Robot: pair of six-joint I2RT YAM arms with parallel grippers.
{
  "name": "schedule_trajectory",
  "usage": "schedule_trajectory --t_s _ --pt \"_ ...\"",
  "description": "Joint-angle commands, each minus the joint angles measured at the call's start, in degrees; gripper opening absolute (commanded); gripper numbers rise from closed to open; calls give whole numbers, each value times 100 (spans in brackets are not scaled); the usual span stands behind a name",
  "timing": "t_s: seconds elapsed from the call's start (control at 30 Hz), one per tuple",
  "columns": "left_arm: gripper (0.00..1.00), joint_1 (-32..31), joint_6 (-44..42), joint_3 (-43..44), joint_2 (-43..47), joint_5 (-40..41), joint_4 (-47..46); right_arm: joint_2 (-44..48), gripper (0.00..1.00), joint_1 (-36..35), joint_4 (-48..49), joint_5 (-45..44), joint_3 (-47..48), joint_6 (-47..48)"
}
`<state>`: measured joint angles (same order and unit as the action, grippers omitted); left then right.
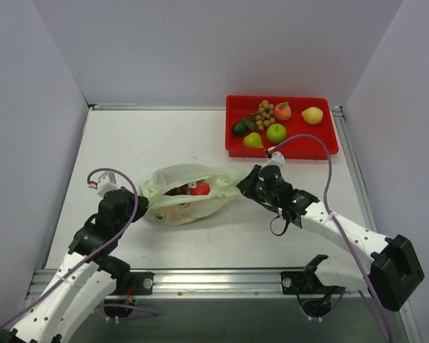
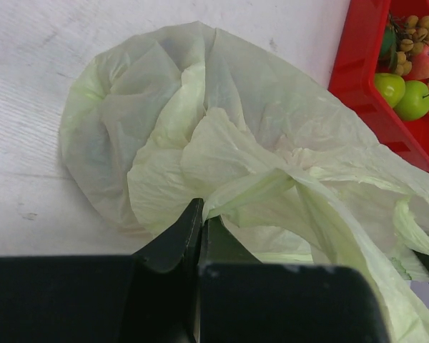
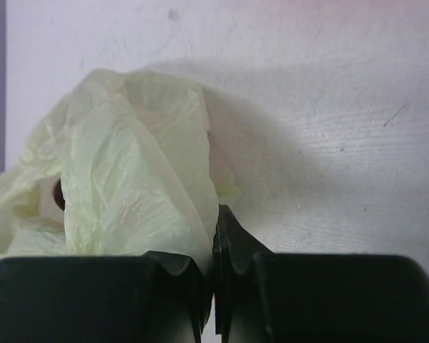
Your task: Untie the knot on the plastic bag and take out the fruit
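The pale green plastic bag (image 1: 189, 191) lies on the table between my two arms. Its mouth gapes upward, and a red fruit (image 1: 199, 189) and a dark piece (image 1: 177, 191) show inside. No knot shows in any view. My left gripper (image 1: 140, 207) is shut on the bag's left end; in the left wrist view its tips (image 2: 200, 212) pinch a fold of the bag (image 2: 200, 128). My right gripper (image 1: 244, 183) is shut on the bag's right end; in the right wrist view its tips (image 3: 213, 220) pinch the film (image 3: 129, 179). A dark fruit (image 3: 58, 194) peeps out there.
A red tray (image 1: 239, 152) stands at the back right, just beyond the right gripper. It holds a tan longan cluster (image 1: 264, 113), a peach (image 1: 282, 111), a yellow fruit (image 1: 312, 115), a green apple (image 1: 276, 132) and other pieces. White walls enclose the table.
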<state>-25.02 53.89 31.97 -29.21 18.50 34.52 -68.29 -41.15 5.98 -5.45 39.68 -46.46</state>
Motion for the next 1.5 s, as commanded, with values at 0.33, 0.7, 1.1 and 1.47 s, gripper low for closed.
schedule_trajectory --t_s 0.33,0.7,1.1,1.47 --pt "0 594 -432 1347 -1957 -1077 -2643 571 0 1319 -184 684 1235 1121" --pt "0 603 824 -857 -578 -857 -1432 730 0 1487 -1186 958 -188 181" --pt "85 603 -2143 623 -49 -1453 -684 932 0 1425 -1591 1415 -470 348" --pt "97 577 -5071 2867 -1121 -3361 -200 739 0 811 -1670 1047 -119 752"
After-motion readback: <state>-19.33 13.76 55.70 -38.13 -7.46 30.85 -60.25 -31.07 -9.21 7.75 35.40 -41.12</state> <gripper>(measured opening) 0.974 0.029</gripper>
